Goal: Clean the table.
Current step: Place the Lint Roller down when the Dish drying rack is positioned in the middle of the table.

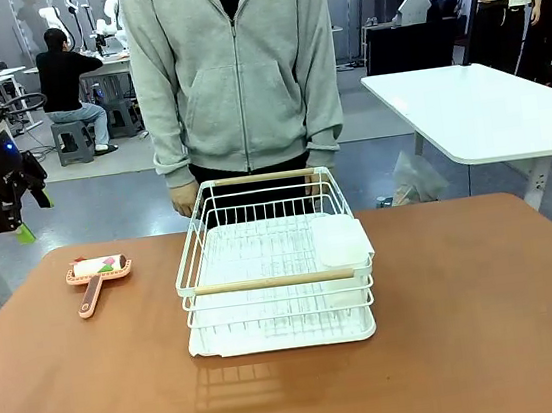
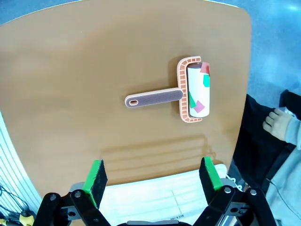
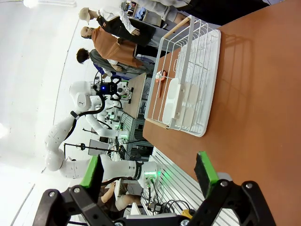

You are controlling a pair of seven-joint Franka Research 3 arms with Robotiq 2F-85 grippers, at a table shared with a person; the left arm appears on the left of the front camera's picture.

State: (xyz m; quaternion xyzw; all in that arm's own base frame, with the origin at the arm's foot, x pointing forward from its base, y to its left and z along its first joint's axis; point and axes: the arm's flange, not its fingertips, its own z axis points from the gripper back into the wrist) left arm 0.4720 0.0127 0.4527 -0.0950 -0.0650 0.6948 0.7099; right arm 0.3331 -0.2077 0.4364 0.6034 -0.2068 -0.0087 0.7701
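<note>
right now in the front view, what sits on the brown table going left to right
left pincer above the table's edge → pink lint roller → white wire rack with a white container in its right side

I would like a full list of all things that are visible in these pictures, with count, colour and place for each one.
table: one, reddish-brown, in the foreground, carries everything below.
wire rack: one, white with wooden handles, middle of the table, on a white tray.
plastic container: one, translucent white, inside the rack at its right side.
lint roller: one, pink frame and handle, white roll with coloured scraps, lying flat at the table's left part, apart from the rack.
second table: one, glossy white, behind at the right.
person: one, grey zipped hoodie, standing at the far side.
left gripper: one, black with green pads, open, above the table, holding nothing.
right gripper: one, black with green pads, open, holding nothing.
</note>
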